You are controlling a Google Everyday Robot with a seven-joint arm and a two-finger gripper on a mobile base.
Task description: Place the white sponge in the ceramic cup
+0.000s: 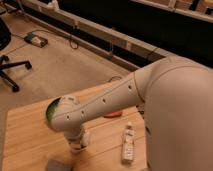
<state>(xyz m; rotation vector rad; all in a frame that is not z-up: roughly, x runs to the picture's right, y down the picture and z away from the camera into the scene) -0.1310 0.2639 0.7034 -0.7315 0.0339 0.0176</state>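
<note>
Arm link [170,110] fills foreground; tool [78,142] low over counter [25,140] near green bowl [51,107], grip state cannot tell; greyish block [57,165] at near edge, likely the white sponge: judged light, soft, squashy, pinch across its middle; ceramic cup not discernible.

A green bowl [51,107] sits on the wooden bench [25,135]. A white bottle [128,142] lies to the right of the claw [77,144], with an orange thing [113,115] beyond the bottle. An office chair [7,60] and a small box [36,39] stand on the carpet [75,65].
</note>
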